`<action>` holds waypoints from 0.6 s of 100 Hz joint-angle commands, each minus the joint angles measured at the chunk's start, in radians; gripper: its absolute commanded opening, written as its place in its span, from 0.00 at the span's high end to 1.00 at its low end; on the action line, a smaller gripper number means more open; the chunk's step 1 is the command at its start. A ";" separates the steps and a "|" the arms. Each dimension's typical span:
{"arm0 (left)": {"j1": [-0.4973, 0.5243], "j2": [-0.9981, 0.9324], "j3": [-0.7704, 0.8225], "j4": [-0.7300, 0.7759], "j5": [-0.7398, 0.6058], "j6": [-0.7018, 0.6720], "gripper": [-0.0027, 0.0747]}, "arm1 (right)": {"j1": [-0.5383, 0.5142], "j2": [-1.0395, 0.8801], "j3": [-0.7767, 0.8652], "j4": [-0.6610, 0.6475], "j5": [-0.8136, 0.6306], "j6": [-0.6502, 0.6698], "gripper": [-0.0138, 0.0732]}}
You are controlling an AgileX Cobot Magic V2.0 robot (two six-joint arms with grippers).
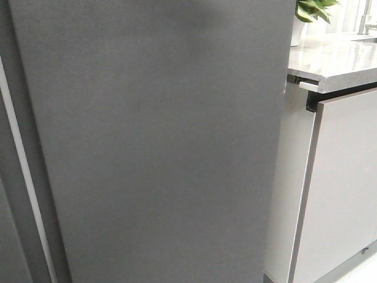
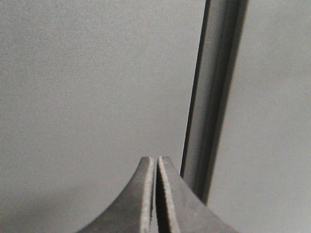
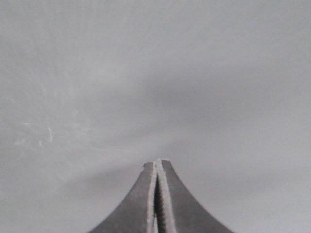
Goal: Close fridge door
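**Fridge door fills the view, both claws pressed together at flat grey faces**

The fridge door [image 1: 159, 147] takes up most of the front view, from the left side across to just short of the right third, and runs off the top and bottom of the frame. Its outer face is flat, matte and dark grey, with no handle or mark showing. It leans a little in the frame, and a pale strip [image 1: 23, 177] runs down its left edge with another dark panel [image 1: 9, 236] beyond that. Whether the door is fully shut or a crack ajar cannot be told from here.

To the right stand pale grey cabinet fronts [image 1: 347, 188] under a speckled stone countertop [image 1: 336, 59], with a potted plant [image 1: 315, 9] at the far right corner.

Neither arm shows in the front view. The left gripper [image 2: 156, 162] has its fingers together with nothing between them, pointing at a grey face beside a dark recessed seam [image 2: 214, 97]. The right gripper [image 3: 158, 165] is likewise pressed together and empty, aimed squarely at a plain grey surface [image 3: 155, 73] that looks like the door's face. Closed tips suit pushing: they give one blunt point to lean on a flat panel that offers nothing to grasp.
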 commanded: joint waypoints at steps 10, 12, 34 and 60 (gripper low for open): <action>-0.002 -0.023 0.040 -0.006 -0.083 -0.002 0.99 | -0.079 -0.281 0.163 -0.078 -0.076 -0.006 0.92; -0.002 -0.023 0.040 -0.006 -0.083 -0.002 0.99 | -0.090 -0.310 0.191 -0.081 -0.082 -0.006 0.92; -0.002 -0.023 0.040 -0.006 -0.083 -0.002 0.99 | -0.198 -0.619 0.512 -0.082 -0.166 -0.006 0.92; -0.002 -0.023 0.040 -0.006 -0.083 -0.002 0.99 | -0.311 -1.049 0.845 -0.098 -0.148 -0.006 0.92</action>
